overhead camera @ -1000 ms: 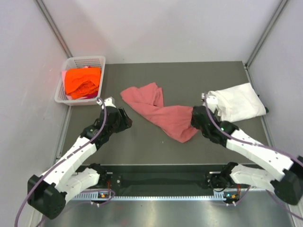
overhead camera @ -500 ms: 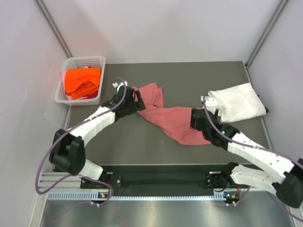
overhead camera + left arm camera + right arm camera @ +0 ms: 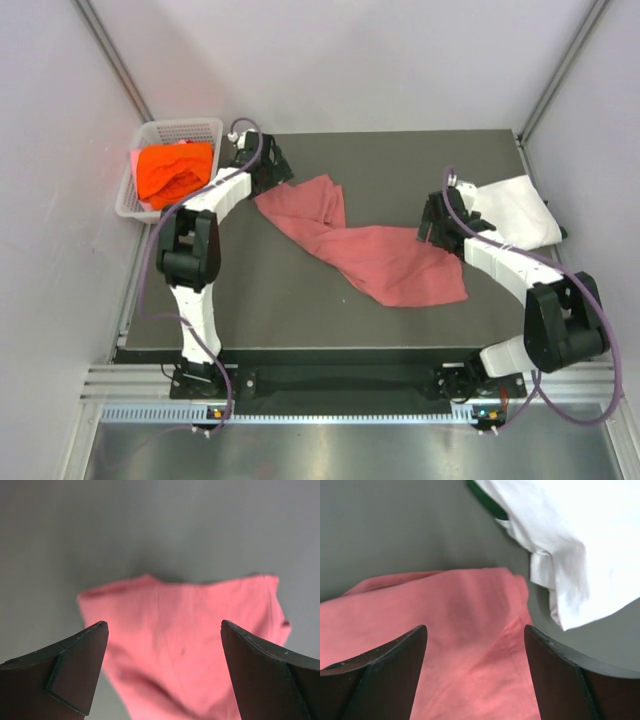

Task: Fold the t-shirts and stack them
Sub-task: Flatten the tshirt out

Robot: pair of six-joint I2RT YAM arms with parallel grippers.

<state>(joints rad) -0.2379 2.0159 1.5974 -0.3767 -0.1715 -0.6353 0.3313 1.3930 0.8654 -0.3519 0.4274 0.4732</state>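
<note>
I steer by the pink-red t-shirt (image 3: 360, 250). It lies unfolded and rumpled on the dark table (image 3: 300, 320), a long strip running from a narrow far-left end to a broader near-right end.

The left gripper (image 3: 272, 166) is at the shirt's far-left end, just past the edge of the cloth in the overhead view. On the left wrist camera its two dark fingers (image 3: 75, 675) stand wide apart. Only bare table and a rounded corner of pink cloth lie below the gap, and they clamp nothing.

The right gripper (image 3: 433, 222) sits at the shirt's right side, between it and the white t-shirt (image 3: 515, 208). On the right wrist camera those jaws are spread too, with nothing pinched. Pink cloth lies beneath them and a corner of the white shirt is just beyond on the right. I cannot tell whether the fingertips touch the cloth.

The white shirt lies to the right of the pink one, flattened into a rough rectangle. On the wrist camera the two edges run very close — I cannot say whether they touch.

The orange t-shirt (image 3: 175, 170) is bundled in the white mesh basket (image 3: 190, 125), left of the pink shirt's far end and well apart from it.
</note>
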